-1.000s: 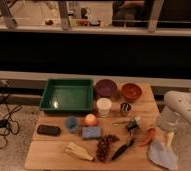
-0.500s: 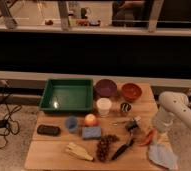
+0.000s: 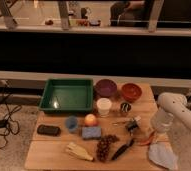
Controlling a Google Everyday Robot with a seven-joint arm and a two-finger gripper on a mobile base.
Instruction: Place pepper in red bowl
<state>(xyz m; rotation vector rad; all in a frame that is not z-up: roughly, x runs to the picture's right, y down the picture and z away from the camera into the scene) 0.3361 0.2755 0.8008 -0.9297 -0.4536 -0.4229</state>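
Red-orange pepper (image 3: pixel 148 138) lies on worktop (image 3: pixel 54 155); claw (image 3: pixel 159 131) hangs just above, likely for pickup, its state impossible to tell. Red bowl (image 3: pixel 131 92) sits well behind.

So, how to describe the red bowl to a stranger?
On the table, follow the far edge right of the green tray. The gripper hangs nearer, at the right side. The red bowl is the last dish, orange-red beside the purple bowl.

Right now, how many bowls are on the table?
2. The purple bowl sits at the back beside the green tray; the red bowl is just right of it. The hand hovers low at the right of the table, near the pepper.
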